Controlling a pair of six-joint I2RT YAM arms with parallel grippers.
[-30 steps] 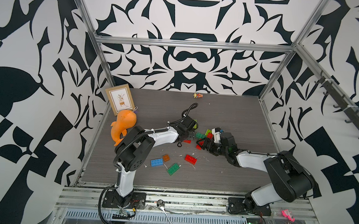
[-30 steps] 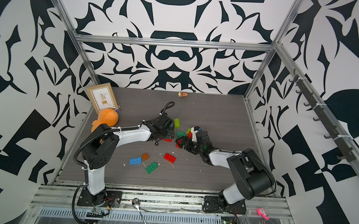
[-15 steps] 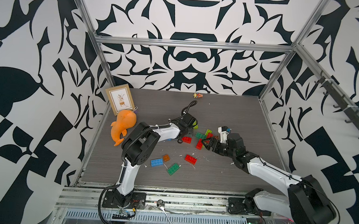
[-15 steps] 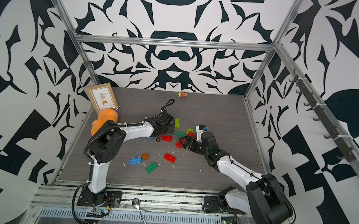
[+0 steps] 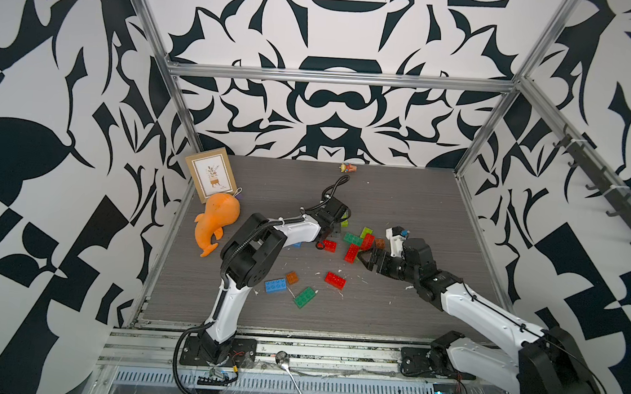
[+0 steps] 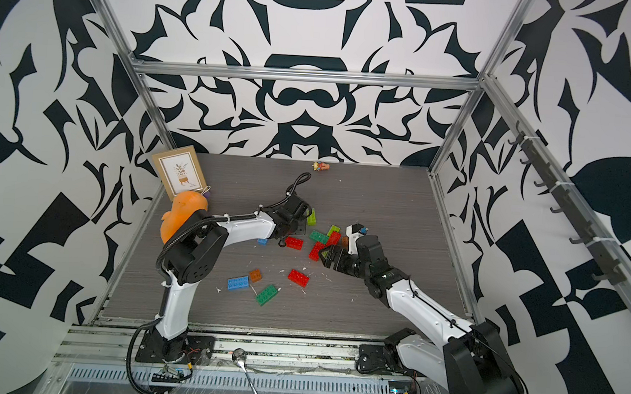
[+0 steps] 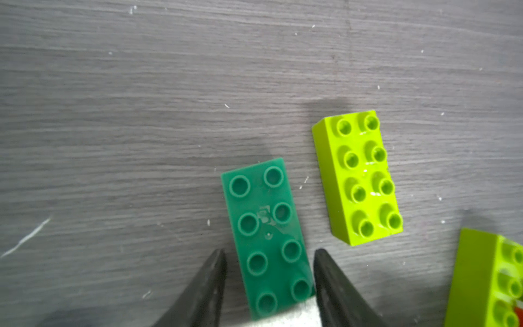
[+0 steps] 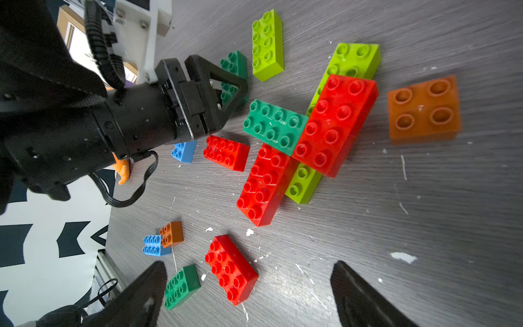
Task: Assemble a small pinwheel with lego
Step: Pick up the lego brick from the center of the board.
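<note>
Your grey wood-grain tabletop (image 5: 410, 211) carries everything. The orange plush whale (image 5: 216, 223) and the tan-framed plant picture (image 5: 212, 176) sit along its left edge toward the back, well apart from the lego. In both top views the cross of oblong plastic bricks (image 5: 356, 243) is only a small mid-table cluster. The right wrist view shows you its layers: a red top brick (image 8: 335, 124) sits over a lime bottom brick (image 8: 353, 56), a dark green side brick (image 8: 273, 124) and a second red brick (image 8: 261, 184) branch off, and a square orange brick (image 8: 424, 109) lies just beside. The right gripper (image 5: 367, 259) hovers near the cross, its claw spread wide and empty. In the top views the left gripper (image 7: 268, 252) covers what lies beneath it. Its wrist view shows you the fingers straddling a flat dark green oblong brick (image 7: 261, 220), with slivers of table showing either side, so it is not clenched. A loose lime brick (image 7: 358, 178) lies just beside.
</note>
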